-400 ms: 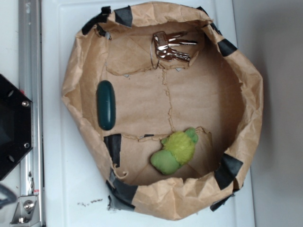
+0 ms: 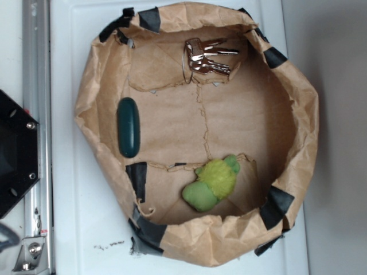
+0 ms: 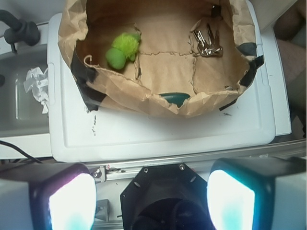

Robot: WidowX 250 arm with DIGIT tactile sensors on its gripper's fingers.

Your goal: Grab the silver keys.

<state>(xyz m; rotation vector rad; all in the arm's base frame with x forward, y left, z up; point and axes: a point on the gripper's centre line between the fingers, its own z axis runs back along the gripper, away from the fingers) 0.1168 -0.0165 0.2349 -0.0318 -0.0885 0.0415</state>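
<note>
The silver keys [image 2: 206, 57] lie fanned on a ring at the top of the brown paper nest [image 2: 287, 97], close to its rim. From the wrist they show at the far right of the nest, silver keys [image 3: 206, 40]. My gripper [image 3: 151, 201] hangs high above the robot base, well short of the nest, open with nothing between its two glowing pads [image 3: 72, 203]. The gripper itself is out of the exterior view.
A dark green capsule [image 2: 128, 127] lies by the nest's left wall. A green plush toy [image 2: 213, 182] sits at the lower middle. The nest rests on a white tray [image 2: 80, 229]. The black robot base [image 2: 14, 154] and a metal rail [image 2: 35, 69] run along the left. Crumpled paper [image 3: 38, 86] sits beside the tray.
</note>
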